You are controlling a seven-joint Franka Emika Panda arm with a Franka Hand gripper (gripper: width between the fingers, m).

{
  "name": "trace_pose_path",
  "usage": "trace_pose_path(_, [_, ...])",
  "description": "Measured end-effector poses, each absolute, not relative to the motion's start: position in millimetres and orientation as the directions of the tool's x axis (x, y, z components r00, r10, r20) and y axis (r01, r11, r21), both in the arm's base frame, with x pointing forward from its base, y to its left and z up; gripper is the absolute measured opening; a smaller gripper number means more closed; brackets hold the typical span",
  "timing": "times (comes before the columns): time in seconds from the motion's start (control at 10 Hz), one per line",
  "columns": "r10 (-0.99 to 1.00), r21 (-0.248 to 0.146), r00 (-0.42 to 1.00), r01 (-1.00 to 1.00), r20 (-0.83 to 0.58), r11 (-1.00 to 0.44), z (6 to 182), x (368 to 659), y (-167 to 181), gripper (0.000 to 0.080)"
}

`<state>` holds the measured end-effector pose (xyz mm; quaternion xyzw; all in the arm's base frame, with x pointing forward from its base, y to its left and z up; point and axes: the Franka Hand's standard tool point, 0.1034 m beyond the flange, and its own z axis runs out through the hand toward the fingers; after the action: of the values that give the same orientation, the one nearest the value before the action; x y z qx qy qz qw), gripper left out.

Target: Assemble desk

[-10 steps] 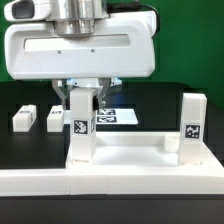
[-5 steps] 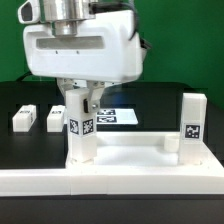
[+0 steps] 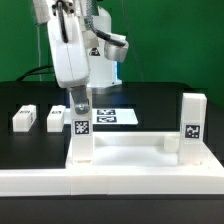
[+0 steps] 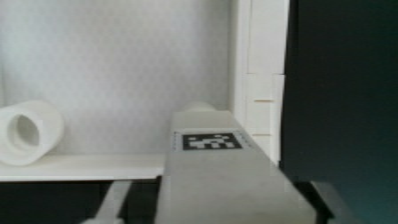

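The white desk top (image 3: 130,152) lies flat at the front. A square leg with a tag (image 3: 79,130) stands upright at its corner on the exterior view's left. My gripper (image 3: 79,100) comes down from above and is shut on the top of this leg. In the wrist view the leg (image 4: 222,165) fills the middle between my fingers (image 4: 121,200), over the desk top (image 4: 125,60) and a round socket (image 4: 25,132). A second leg (image 3: 193,125) stands at the corner on the exterior view's right.
Two loose legs (image 3: 22,117) (image 3: 54,117) lie on the black table at the exterior view's left. The marker board (image 3: 117,117) lies behind the desk top. The long white rail (image 3: 60,186) runs along the front.
My gripper has turned about a quarter turn around the upright leg, and the leg turned with it. The desk top and the other legs have not moved.
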<state>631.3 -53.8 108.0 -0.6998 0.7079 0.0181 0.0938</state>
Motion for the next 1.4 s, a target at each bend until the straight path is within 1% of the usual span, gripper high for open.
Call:
trace_pose_path(0.1, [-0.984, -0.109, 0.11, -0.989, -0.138, -0.095, 107.6, 629.8, -53.6, 0.0419])
trace_pose_path(0.2, [-0.949, -0.093, 0.299, -0.953, -0.1, -0.29, 107.3, 626.6, -52.1, 0.0552])
trace_pose_path(0.3, [-0.889, -0.102, 0.451, -0.891, -0.079, -0.443, 108.1, 627.3, -51.8, 0.0552])
trace_pose_path(0.4, [-0.814, -0.111, 0.578, -0.815, -0.067, -0.569, 107.3, 626.4, -49.6, 0.0631])
trace_pose_path(0.5, [-0.737, -0.118, 0.674, -0.737, -0.053, -0.666, 104.9, 623.5, -48.3, 0.0644])
trace_pose_path(0.6, [-0.723, -0.118, 0.69, -0.722, -0.05, -0.681, 104.5, 623.2, -49.0, 0.0644])
trace_pose_path(0.8, [-0.609, -0.123, 0.793, -0.608, -0.031, -0.785, 104.4, 623.0, -49.9, 0.0649])
trace_pose_path(0.9, [-0.5, -0.104, 0.866, -0.498, -0.01, -0.861, 104.8, 623.4, -50.8, 0.0649])
trace_pose_path(1.0, [-0.312, -0.065, 0.95, -0.31, 0.015, -0.948, 107.5, 626.5, -50.9, 0.0649])
trace_pose_path(1.1, [-0.181, -0.064, 0.983, -0.179, 0.028, -0.982, 110.0, 629.1, -53.2, 0.0649])
trace_pose_path(1.2, [-0.131, -0.062, 0.991, -0.129, 0.032, -0.99, 110.2, 629.0, -56.2, 0.0625])
trace_pose_path(1.3, [-0.134, -0.062, 0.99, -0.132, 0.031, -0.989, 109.6, 628.5, -55.6, 0.0625])
trace_pose_path(1.4, [-0.166, -0.063, 0.986, -0.164, 0.029, -0.984, 109.6, 628.5, -55.4, 0.0456])
